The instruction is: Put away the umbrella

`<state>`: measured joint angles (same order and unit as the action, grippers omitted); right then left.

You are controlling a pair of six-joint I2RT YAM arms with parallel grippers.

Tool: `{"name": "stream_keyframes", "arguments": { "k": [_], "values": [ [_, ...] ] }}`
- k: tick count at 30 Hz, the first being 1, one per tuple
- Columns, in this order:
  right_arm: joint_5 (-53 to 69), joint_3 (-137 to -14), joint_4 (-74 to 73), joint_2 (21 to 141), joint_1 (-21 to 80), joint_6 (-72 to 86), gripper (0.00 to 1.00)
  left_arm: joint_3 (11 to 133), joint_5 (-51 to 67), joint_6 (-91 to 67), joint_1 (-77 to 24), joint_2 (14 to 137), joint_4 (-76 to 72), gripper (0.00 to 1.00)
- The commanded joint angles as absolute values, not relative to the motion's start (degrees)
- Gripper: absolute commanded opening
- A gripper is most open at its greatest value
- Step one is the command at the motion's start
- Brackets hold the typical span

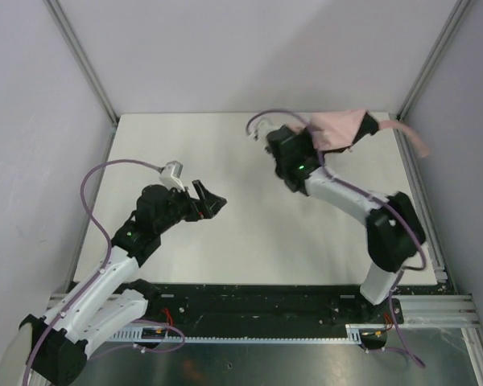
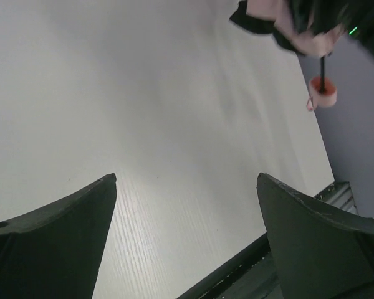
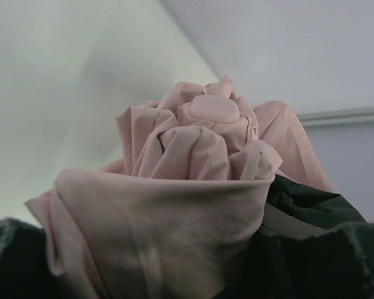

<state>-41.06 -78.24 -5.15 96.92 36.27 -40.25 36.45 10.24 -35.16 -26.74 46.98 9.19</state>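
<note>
table (image 1: 225,241) fills the middle of the top view, walls on three sides. no case or bin for the umbrella shows anywhere, so i can't tell where it goes.

the umbrella (image 1: 338,127) is at the upper right of the top view, near the back right corner of the table. it's pink fabric bunched up and loose, not rolled, and a pink strip of it pokes out past the right edge.

my right gripper (image 1: 322,141) is clamped on that bundle. in the right wrist view the crumpled folds fill the frame, with my dark fingers (image 3: 355,261) at the bottom corners.

my left gripper (image 1: 212,201) is left of centre in the top view, jaws spread wide with nothing between them, well apart from the umbrella.

small bits: in the left wrist view's upper right corner the black shaft (image 2: 322,71) hangs below the fabric with the pink handle (image 2: 325,94) at its end.

judgement: the step is gathering and tidying the canopy. to do it well, hold the right grip firm on the fabric and bring the left in toward the shaft or handle, not the loose folds. risk is that the fabric slips or springs open.
</note>
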Motion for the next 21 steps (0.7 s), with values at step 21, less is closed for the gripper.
{"name": "stream_keyframes", "arguments": {
  "k": [21],
  "values": [
    [2.82,-69.97,-18.63,116.75,56.73,-10.82,0.00,16.88,12.10,-64.85,-17.12,41.88,5.00,0.99]
  ]
}}
